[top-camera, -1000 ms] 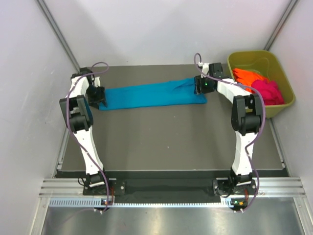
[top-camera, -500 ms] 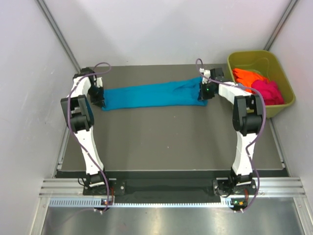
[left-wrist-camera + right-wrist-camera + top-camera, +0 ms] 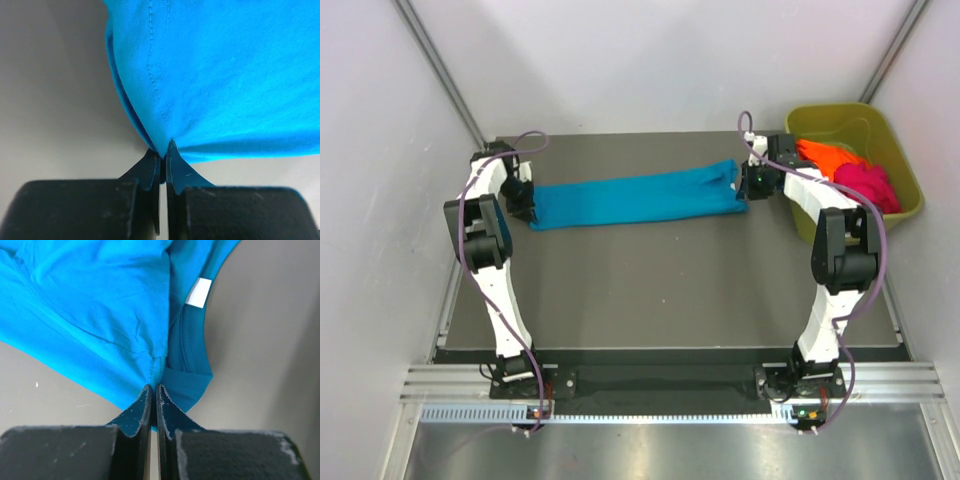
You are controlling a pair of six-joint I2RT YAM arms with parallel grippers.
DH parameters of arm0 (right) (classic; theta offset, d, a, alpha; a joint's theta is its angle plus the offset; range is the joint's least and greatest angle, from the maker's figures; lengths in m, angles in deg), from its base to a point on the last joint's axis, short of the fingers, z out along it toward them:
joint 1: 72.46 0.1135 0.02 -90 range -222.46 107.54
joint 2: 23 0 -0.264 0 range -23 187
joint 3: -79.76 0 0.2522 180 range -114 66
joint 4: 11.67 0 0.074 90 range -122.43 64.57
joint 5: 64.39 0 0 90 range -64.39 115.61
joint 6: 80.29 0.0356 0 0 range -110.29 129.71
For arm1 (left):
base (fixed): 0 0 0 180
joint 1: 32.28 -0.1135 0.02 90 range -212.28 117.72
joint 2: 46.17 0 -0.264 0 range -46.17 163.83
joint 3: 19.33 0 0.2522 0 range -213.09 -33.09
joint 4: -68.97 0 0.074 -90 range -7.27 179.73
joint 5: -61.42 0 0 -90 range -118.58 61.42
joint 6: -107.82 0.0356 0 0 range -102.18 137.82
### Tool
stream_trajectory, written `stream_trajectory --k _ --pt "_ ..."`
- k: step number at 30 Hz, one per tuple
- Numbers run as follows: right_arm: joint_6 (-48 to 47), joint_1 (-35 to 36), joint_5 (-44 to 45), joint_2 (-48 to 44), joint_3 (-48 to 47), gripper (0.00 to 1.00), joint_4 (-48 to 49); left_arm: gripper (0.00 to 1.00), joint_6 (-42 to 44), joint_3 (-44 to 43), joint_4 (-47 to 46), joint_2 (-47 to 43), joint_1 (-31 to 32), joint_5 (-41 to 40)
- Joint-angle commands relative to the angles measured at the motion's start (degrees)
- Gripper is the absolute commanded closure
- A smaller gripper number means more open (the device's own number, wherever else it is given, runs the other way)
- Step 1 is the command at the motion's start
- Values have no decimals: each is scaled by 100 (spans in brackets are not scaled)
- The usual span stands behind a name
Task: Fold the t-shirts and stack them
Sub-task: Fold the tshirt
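The dark grey surface (image 3: 660,280) stands in a booth of plain white walls (image 3: 650,60), with a metal rail (image 3: 660,385) along its near edge.

The left claw (image 3: 163,150) is pinched tight on one corner of the teal-blue t-shirt (image 3: 630,198), and the cloth spreads away ahead of its tips. The right claw (image 3: 153,390) is clamped the same way on the opposite end. A small white neck label (image 3: 198,292) sits just ahead of it and a little to the right, beside the collar. The shirt runs as a long narrow band between the two claws. Just outside the right claw, an olive-green tub (image 3: 840,125) holds an orange t-shirt (image 3: 825,158) and a magenta t-shirt (image 3: 868,185), which touch each other.

From above, both claws' fingertips show at the cloth's ends, and the right arm hides part of the tub's rim and some of the orange cloth. Both wrist cameras cut the teal shirt off at the frame edges. Its left gripped end lies on the surface and the right one is raised slightly off it, but the number of layers in the fold is hard to tell.
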Motion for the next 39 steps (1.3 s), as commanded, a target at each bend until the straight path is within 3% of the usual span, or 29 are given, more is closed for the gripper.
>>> stream_trajectory --k 1,3,5,6,7,10,12,15,21,28,29,33,39 --pt "-55 -62 44 -103 9 100 28 100 31 42 239 -414 4 -39" --pt "-37 -62 26 -138 79 100 -7 100 31 122 248 -467 4 -39" --pt "-28 -62 18 -182 158 93 -34 100 31 218 239 -511 -5 -39" --pt "-37 -62 9 -225 237 87 -43 100 31 227 248 -520 -5 -39" --pt "-37 -62 18 -252 264 67 -43 100 40 227 257 -546 -5 -83" --pt "-37 -62 53 -357 247 47 36 71 5 184 265 -633 -5 -372" --pt "-37 -53 44 -375 55 45 71 45 14 148 292 -756 -5 -714" --pt "-11 -53 18 -305 -270 44 133 33 49 96 318 -958 -31 -891" --pt "156 -9 -61 178 -860 46 326 35 14 -238 213 -960 47 -813" --pt "683 157 -439 1004 -1528 55 590 52 14 -722 239 -564 653 118" --pt "762 192 -457 1170 -1677 55 616 59 -4 -722 231 -511 733 180" --pt "965 315 -562 1479 -1977 56 757 69 -57 -704 143 -204 1006 225" --pt "1035 377 -554 1734 -2188 56 906 70 -74 -713 107 34 1129 295"
